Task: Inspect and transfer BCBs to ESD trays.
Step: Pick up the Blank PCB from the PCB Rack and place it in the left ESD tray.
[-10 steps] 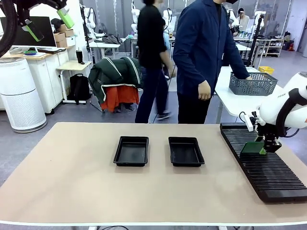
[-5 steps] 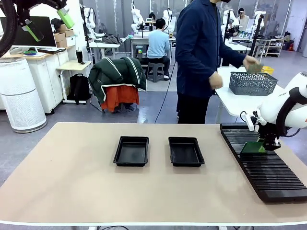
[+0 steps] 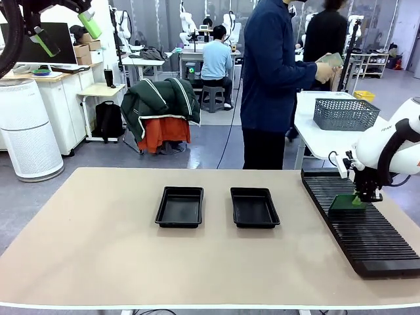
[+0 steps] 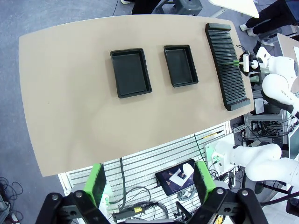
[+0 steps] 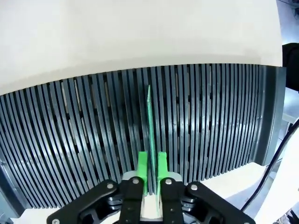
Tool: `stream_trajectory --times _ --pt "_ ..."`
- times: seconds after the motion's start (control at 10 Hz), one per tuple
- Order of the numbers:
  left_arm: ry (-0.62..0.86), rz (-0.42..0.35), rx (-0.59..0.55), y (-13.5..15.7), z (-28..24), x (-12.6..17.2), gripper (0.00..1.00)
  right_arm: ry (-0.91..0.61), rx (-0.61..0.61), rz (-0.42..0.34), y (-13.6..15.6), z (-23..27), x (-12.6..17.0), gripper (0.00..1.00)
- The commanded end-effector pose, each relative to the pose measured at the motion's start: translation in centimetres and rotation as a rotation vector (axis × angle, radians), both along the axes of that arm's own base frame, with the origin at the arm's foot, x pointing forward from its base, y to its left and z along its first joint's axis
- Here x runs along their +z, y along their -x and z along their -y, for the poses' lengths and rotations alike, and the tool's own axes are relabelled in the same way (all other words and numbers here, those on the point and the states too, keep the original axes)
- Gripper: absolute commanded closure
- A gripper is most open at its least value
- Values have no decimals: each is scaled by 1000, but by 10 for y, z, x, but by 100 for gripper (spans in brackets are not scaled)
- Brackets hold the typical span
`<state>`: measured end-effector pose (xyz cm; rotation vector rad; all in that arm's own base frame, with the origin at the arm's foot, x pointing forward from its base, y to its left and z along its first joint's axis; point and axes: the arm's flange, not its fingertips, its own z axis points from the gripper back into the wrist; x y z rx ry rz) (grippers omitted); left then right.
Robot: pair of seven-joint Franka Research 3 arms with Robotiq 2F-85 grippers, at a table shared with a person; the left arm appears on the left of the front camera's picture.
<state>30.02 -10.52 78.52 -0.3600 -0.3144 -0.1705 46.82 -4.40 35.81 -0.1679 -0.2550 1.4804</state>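
right gripper clamps the board in the rack

and there it goes: the right gripper (image 5: 152,163), half open a second ago, has brought its green pads (image 5: 144,164) together on the bcb (image 5: 149,116). the board stands on edge in a slot of the ribbed rack (image 3: 367,243), not yet lifted. the pick looks secured, so lift-out and inspection should follow. the two esd trays (image 3: 180,207) sit in the middle of the table (image 3: 98,249), nothing in them. the left gripper (image 4: 150,181) hangs high above it all, jaws spread wide, holding nothing
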Motion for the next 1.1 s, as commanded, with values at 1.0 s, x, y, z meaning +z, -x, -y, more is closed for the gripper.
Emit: stream_trajectory --times 1.0 --pt "12 7 -7 0 1 -1 0 4 4 1 -1 -2 2 98"
